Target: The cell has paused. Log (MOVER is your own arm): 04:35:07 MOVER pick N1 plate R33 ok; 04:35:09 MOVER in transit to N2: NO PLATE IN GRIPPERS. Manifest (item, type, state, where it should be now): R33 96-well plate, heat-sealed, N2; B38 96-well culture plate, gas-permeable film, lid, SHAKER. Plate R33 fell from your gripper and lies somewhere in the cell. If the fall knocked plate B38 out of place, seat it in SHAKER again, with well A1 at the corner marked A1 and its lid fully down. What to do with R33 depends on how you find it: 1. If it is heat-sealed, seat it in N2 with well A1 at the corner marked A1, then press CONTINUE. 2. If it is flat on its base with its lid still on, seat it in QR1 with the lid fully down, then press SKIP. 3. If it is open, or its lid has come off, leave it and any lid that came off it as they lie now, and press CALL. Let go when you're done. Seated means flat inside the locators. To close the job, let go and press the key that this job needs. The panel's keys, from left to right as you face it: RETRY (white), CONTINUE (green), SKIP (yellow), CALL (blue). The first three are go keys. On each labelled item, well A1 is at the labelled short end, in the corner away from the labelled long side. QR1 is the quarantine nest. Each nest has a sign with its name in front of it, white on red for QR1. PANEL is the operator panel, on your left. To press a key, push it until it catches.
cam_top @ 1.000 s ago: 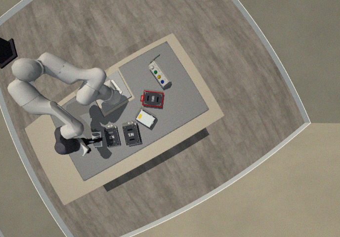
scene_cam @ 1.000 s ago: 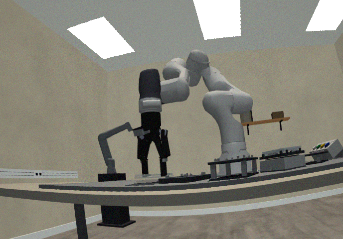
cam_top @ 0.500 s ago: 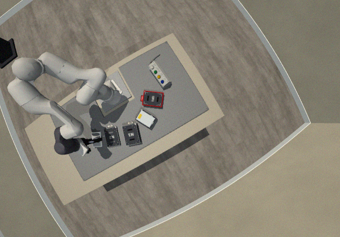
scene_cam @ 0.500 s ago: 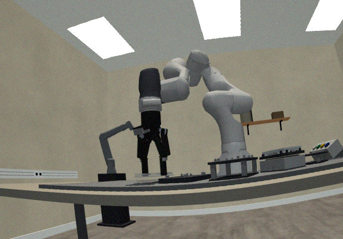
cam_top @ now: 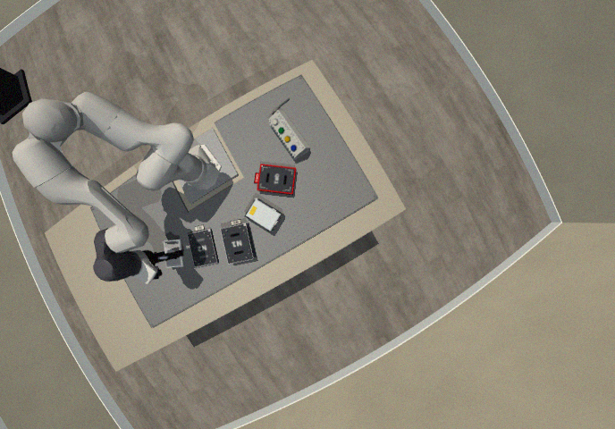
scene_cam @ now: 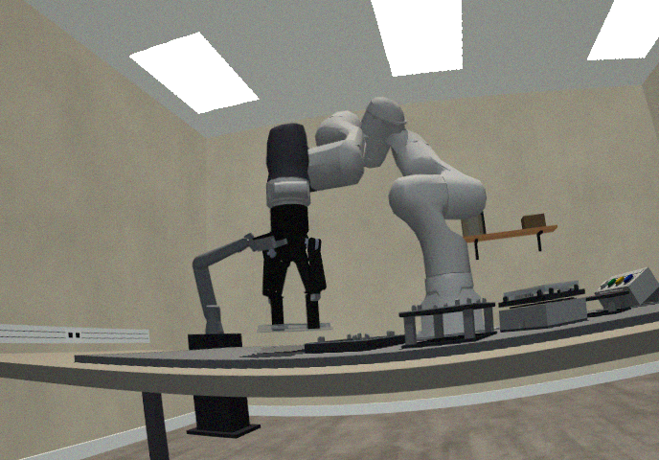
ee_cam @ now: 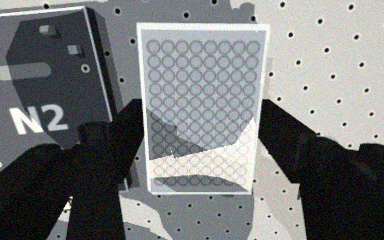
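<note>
The clear rectangular, circle-gridded plate (cam_top: 171, 246) (scene_cam: 293, 327) (ee_cam: 200, 90), upper centre in the wrist view, is clamped between the black gripper's (cam_top: 169, 256) (scene_cam: 294, 319) (ee_cam: 201, 115) fingers—best kept level, then squared before lowering, clear of the dark N2 nest (cam_top: 209, 255) (scene_cam: 335, 345) (ee_cam: 39, 93).

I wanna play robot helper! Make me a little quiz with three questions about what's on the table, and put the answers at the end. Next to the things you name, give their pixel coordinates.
1. True or false: the gripper (cam_top: 168, 256) (scene_cam: 295, 325) (ee_cam: 200, 116) is holding a clear plate (scene_cam: 293, 327) (ee_cam: 201, 90) above the table.

2. Which nest has a red border?
A) N1
B) N2
C) QR1

3. Fill in the blank: on the operator panel (cam_top: 289, 135) (scene_cam: 631, 287), the key between the green one (cam_top: 281, 130) and the blue one (cam_top: 293, 147) is ____.

Key: 1. true; 2. C; 3. yellow
</note>
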Controlling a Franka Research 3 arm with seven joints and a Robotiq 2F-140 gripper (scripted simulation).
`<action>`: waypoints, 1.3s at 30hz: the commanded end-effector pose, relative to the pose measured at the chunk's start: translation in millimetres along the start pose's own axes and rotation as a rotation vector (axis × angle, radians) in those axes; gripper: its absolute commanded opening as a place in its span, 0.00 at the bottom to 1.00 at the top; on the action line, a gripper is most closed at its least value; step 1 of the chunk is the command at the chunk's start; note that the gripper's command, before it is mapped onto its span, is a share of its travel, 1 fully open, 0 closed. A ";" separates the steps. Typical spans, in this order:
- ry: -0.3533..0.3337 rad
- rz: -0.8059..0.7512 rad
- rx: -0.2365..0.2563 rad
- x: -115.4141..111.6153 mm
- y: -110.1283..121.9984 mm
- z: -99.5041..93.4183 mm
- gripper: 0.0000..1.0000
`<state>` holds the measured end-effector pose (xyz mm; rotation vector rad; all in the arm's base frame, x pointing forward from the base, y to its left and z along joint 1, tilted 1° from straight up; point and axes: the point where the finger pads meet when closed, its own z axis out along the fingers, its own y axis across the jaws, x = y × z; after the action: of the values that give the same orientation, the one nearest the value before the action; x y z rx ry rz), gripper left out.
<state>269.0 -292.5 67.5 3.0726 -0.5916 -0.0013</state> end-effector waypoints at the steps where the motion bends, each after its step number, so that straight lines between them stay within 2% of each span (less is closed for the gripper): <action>1: -0.012 -0.005 0.002 -3.8 0.6 -4.1 0.10; 33: -0.012 -0.005 0.002 -3.0 0.7 -74.9 0.10; 39: -0.012 -0.005 0.002 -2.9 0.7 -82.0 0.10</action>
<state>270.8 -292.8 146.2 3.0708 -0.5943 0.0020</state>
